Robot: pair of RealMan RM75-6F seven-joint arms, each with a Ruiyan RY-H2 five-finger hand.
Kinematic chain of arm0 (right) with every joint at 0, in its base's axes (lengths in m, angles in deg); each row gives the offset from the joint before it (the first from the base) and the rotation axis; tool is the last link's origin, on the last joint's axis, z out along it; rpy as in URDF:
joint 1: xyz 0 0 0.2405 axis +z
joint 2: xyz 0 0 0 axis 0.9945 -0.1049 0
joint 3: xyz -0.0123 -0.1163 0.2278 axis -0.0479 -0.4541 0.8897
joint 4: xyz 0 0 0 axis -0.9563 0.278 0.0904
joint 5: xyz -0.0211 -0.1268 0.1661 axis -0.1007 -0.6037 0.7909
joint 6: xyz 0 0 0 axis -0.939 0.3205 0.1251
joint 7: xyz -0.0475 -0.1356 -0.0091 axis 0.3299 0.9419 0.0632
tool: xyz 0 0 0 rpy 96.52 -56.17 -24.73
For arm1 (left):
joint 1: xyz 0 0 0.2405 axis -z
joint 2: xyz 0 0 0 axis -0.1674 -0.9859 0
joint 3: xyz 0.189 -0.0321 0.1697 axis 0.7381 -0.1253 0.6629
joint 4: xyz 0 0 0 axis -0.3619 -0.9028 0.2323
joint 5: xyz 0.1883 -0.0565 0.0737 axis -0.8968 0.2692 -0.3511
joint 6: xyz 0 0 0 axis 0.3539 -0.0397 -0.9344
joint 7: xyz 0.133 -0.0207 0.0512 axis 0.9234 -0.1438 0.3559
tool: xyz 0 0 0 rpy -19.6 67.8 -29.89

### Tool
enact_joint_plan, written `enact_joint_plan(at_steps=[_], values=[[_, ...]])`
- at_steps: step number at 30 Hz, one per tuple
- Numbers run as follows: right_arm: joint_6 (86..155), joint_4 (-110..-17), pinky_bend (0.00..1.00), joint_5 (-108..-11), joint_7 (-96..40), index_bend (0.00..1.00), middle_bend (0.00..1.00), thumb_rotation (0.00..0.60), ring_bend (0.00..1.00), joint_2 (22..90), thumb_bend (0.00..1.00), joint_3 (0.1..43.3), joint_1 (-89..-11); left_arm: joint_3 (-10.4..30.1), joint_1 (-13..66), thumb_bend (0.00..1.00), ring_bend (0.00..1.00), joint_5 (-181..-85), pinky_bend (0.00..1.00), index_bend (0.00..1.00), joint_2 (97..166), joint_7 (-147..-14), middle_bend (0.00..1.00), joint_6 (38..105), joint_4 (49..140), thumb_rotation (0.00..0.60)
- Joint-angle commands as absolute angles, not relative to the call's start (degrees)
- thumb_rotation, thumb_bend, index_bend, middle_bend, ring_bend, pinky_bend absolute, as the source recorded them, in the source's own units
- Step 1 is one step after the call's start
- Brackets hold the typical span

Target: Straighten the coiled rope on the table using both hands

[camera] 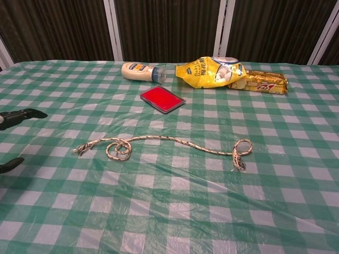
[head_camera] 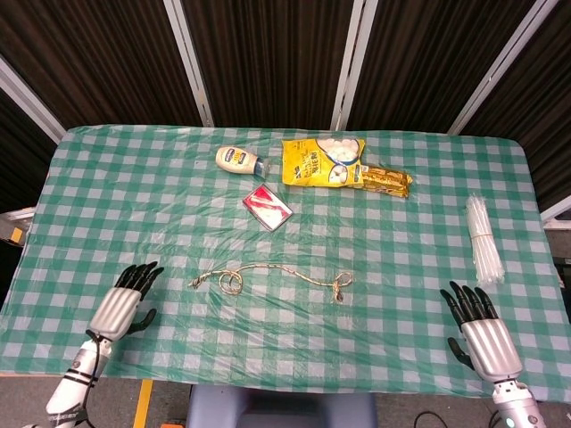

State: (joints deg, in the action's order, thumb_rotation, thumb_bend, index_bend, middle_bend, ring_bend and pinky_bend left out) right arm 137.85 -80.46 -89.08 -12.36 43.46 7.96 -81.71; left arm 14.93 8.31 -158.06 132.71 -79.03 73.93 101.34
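- Left hand [head_camera: 123, 300]: fingers spread, holding nothing; low over the near-left part of the table, well short of the rope. In the chest view only dark fingertips [camera: 24, 115] enter at the left margin.
- Right hand [head_camera: 477, 325]: fingers apart, palm empty; over the near-right corner, well apart from the rope.
- Rope [head_camera: 268, 274]: lies across the middle of the table [head_camera: 107, 205], roughly left to right. One small loop near its frayed left end [camera: 119, 150], another at its right end [camera: 242, 148]; the run between is nearly straight with a gentle bend.
- Step in hand, as judged: the approach. Each hand should come in from its own side, pinch the rope just outside its loop, then draw outward along the cloth so both curls pull open. Pulling level and together should keep the rope from dragging sideways.
- Cloth: thin checked plastic, wrinkled; a low grasp may snag it, so pinch the cord only.
- Room: bare cloth to the left, right and front of the rope gives ample travel for the outward pull.
- Edges: both hands sit close to the near table edge.
- Behind the rope, well apart: red card [head_camera: 268, 207], white bottle [head_camera: 237, 160], yellow bag [head_camera: 323, 162], biscuit pack [head_camera: 386, 180].
- Far right: white bundle [head_camera: 483, 239], near the right hand's outward path.
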Motion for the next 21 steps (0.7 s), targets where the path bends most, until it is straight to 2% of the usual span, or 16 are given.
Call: enact_joint_plan(at_steps=[1,4,8,15,21], values=[[137.6,-80.3,0.00,-88.7,-12.0,0.00,0.00,0.600,0.00,43.7,0.42,8.1,-81.6,11.9,10.9,0.43,0.00,-154.9,0.06,0.18,138.3,-79.3,0.00,72.3,96.4,0.600],[137.3,-80.2,0.00,-88.2,-11.6,0.00,0.00,0.600,0.00,44.0,0.41,8.3,-81.5,10.8,12.2,0.44,0.00,-153.6,0.06,0.26,141.4,-79.1,0.00,71.9,93.4,0.600],[136.9,-80.1,0.00,-87.7,-11.3,0.00,0.00,0.600,0.00,44.1,0.41,8.5,-81.3,10.2,13.6,0.44,0.00,-152.8,0.06,0.30,144.1,-79.0,0.01,71.2,90.8,0.600],[136.5,-80.1,0.00,-87.2,-11.0,0.00,0.00,0.600,0.00,44.2,0.41,8.5,-81.2,9.1,15.7,0.43,0.00,-151.2,0.07,0.33,148.8,-78.6,0.04,70.8,85.7,0.600],[136.6,-80.1,0.00,-87.0,-11.3,0.00,0.00,0.600,0.00,44.2,0.41,8.6,-81.2,9.3,16.5,0.43,0.00,-150.7,0.07,0.33,150.2,-78.6,0.04,70.5,85.2,0.600]])
